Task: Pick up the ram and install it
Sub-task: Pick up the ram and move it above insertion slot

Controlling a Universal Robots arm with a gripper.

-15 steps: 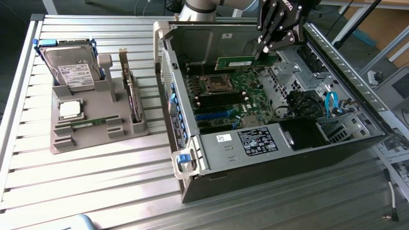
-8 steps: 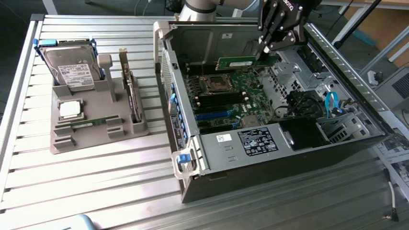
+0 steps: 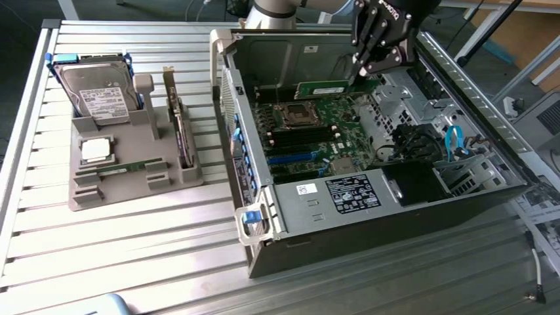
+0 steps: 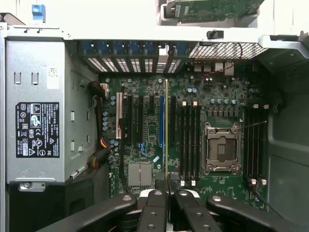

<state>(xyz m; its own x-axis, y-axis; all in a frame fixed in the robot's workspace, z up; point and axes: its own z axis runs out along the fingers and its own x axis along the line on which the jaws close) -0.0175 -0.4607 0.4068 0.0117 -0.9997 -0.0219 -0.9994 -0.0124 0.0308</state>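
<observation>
Slatted metal worktop (image 3: 131,262) carries an open PC case (image 3: 350,236) lying on its side, w/ a grey parts holder (image 3: 131,190) beside it on the exterior view's left. Inside the case: green mobo (image 3: 324,141), and a PSU (image 3: 350,193) w/ a black label at the near end. The holder carries an HDD (image 3: 101,95) standing in blue rails, a dark expansion card (image 3: 180,125) upright on edge, and a square silver processor chip (image 3: 96,149) lying flat.

The gripper (image 3: 357,79) hangs inside the case near its far wall, fingers closed tight on the ram (image 3: 324,88). The stick is held level near its middle, above the mobo and apart from it, just past the empty CPU socket (image 3: 293,113).

In the wrist view the ram (image 4: 166,130) shows edge-on as a thin line running from the gripper (image 4: 166,186) across the board, between the blue slot (image 4: 161,121) and the black DIMM slots (image 4: 186,140). The PSU (image 4: 38,111) and the CPU socket (image 4: 222,152) sit on opposite sides of it.
</observation>
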